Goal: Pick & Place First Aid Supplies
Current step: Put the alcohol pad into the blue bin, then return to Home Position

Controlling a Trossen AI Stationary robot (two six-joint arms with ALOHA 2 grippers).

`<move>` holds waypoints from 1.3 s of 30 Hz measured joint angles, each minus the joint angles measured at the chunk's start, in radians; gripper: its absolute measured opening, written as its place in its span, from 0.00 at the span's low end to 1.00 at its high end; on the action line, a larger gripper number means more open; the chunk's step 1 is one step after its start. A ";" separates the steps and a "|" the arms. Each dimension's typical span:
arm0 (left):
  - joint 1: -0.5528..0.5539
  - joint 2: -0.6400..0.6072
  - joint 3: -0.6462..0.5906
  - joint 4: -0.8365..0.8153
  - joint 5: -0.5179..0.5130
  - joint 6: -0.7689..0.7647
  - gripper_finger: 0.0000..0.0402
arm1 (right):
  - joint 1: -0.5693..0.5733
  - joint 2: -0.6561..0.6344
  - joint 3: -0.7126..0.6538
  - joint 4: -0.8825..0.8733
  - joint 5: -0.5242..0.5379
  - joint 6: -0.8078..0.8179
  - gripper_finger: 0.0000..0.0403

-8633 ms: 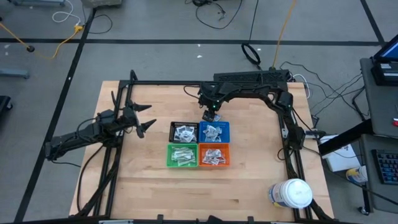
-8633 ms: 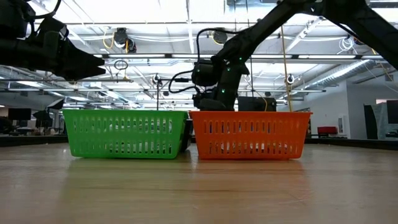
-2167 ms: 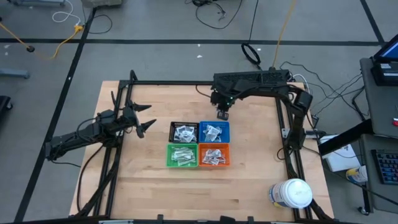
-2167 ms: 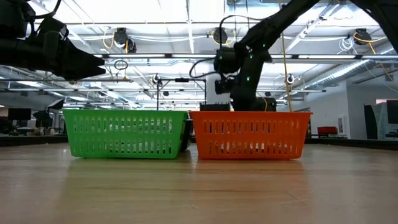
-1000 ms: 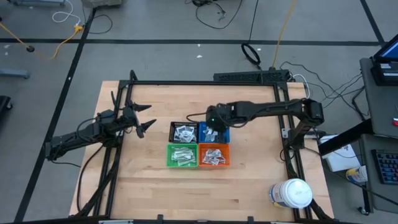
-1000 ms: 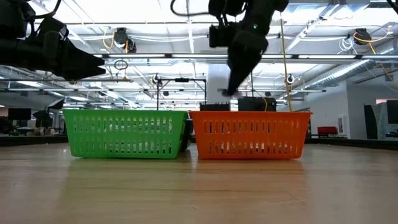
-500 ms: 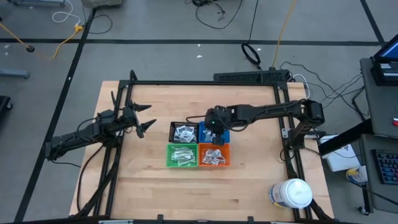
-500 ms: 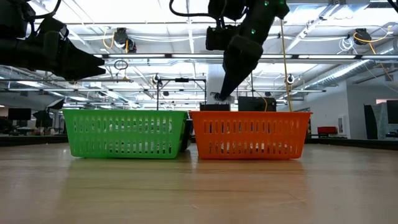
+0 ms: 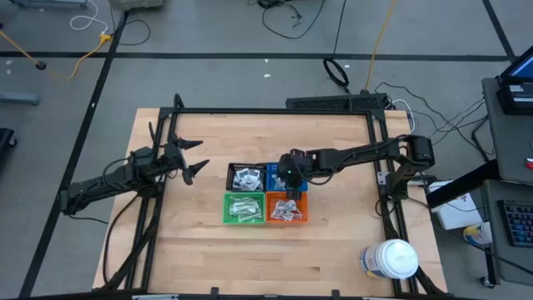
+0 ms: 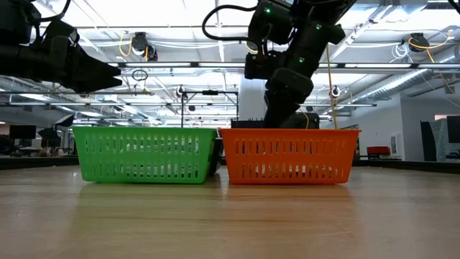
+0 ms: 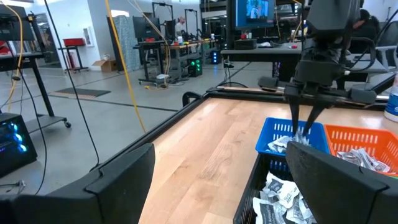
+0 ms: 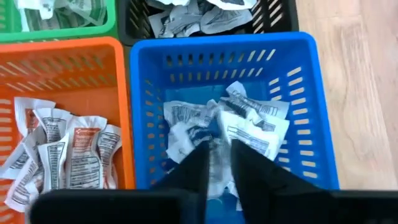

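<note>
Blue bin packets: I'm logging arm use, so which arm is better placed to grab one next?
Right. The right gripper hangs nearly closed directly over the packets in the blue bin, while the left gripper waits off beside the bins.

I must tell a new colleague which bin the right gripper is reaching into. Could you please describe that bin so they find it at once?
In the middle of the wooden table four small bins form a square. The blue bin is the far right one, beside the black bin and behind the orange bin. It alone has the right gripper lowered into its packets.
</note>
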 joint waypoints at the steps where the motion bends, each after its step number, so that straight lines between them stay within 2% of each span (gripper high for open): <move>1: 0.000 0.000 0.000 0.000 0.000 0.000 0.91 | 0.000 0.000 -0.001 0.000 -0.001 0.013 0.16; 6: 0.000 0.000 0.000 0.000 0.000 0.000 0.91 | 0.000 0.000 -0.001 0.012 0.001 0.029 0.34; 10: 0.000 0.000 0.000 0.000 0.000 0.000 0.91 | 0.000 0.000 -0.001 0.043 0.004 0.024 0.44; 18: 0.000 0.000 0.000 -0.001 0.000 0.000 0.91 | -0.086 -0.096 -0.030 0.148 0.001 0.040 0.51; 20: 0.000 0.000 0.000 0.000 0.000 0.000 0.91 | -0.118 -0.126 -0.059 0.227 0.002 0.040 0.52; 23: 0.000 0.000 0.000 -0.002 0.000 0.000 0.91 | -0.162 -0.203 -0.130 0.340 0.000 0.039 0.51; 32: 0.000 0.004 0.000 -0.009 0.002 0.000 0.91 | -0.287 -0.478 -0.464 0.885 0.006 -0.021 0.51; 39: 0.000 0.019 0.000 -0.003 0.002 0.000 0.91 | -0.360 -0.737 -0.751 1.099 0.044 -0.160 0.51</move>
